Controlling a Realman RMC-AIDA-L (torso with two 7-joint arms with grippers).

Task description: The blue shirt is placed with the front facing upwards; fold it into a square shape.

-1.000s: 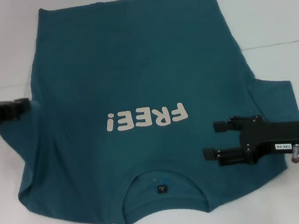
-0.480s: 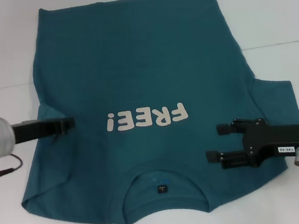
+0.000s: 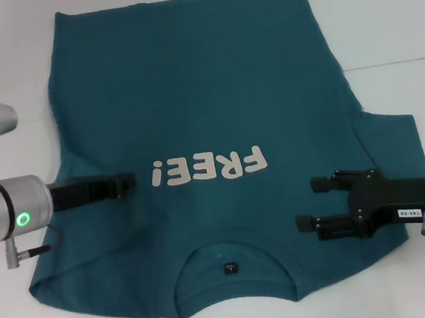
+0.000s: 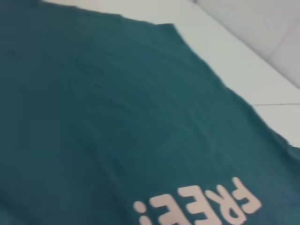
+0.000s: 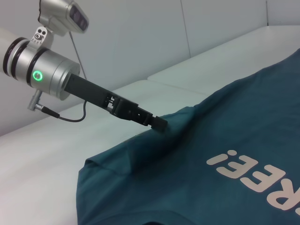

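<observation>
The blue shirt [image 3: 200,115] lies spread print-up across the white tabletop [image 3: 388,19], collar toward the near edge and hem toward the far edge. Its left sleeve is folded in over the body (a raised ridge shows there in the right wrist view). The left gripper [image 3: 128,184] sits at that fold, just beside the "FREE!" print [image 3: 208,167], fingers pressed together on the cloth. The right gripper [image 3: 308,203] hovers over the shirt's right shoulder, fingers spread, holding nothing.
</observation>
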